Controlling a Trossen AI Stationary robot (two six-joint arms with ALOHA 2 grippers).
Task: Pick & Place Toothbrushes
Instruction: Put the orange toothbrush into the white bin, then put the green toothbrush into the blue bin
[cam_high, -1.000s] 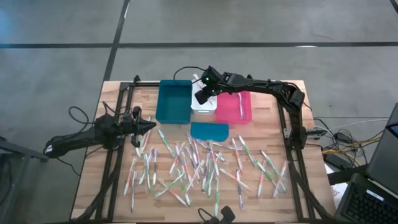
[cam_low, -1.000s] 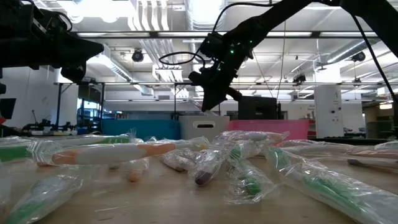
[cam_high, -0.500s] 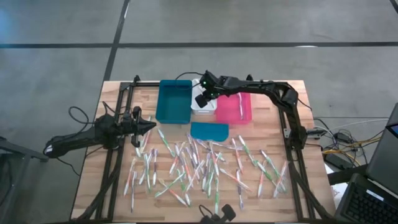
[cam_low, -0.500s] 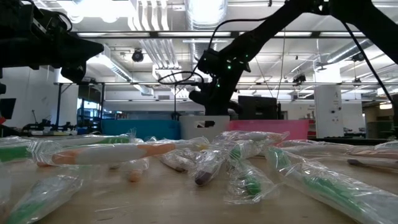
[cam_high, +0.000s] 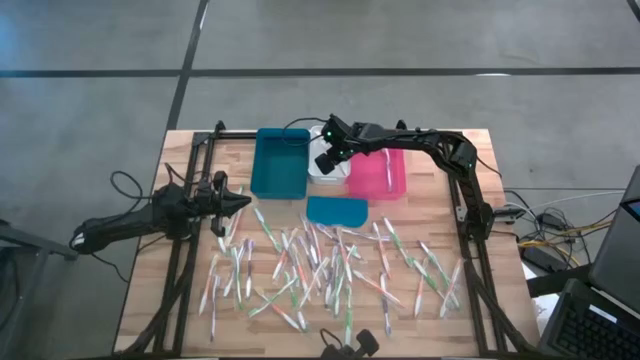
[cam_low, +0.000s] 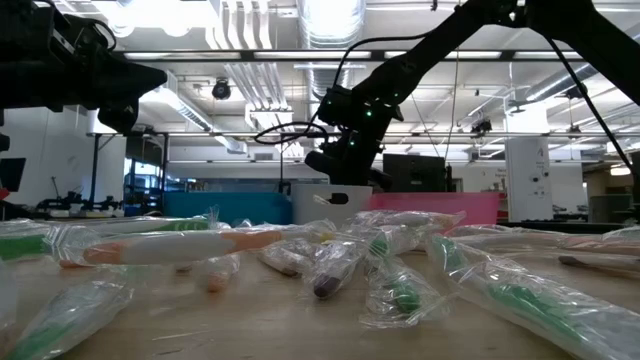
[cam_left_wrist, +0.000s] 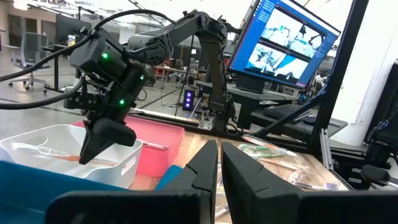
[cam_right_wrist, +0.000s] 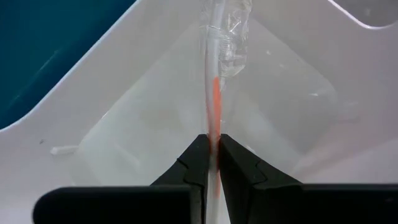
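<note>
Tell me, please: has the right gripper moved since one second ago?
Yes. In the high view the right gripper, shut on an orange toothbrush, came down over the white bin.

The right arm is reaching across the far side of the table, its wrist angling downward. The right gripper (cam_high: 325, 160) is pinching its fingers (cam_right_wrist: 198, 163) tight with only a thin sliver between them. The left arm is lying low at the table's left edge, the left gripper (cam_high: 240, 203) closed and empty.
</note>
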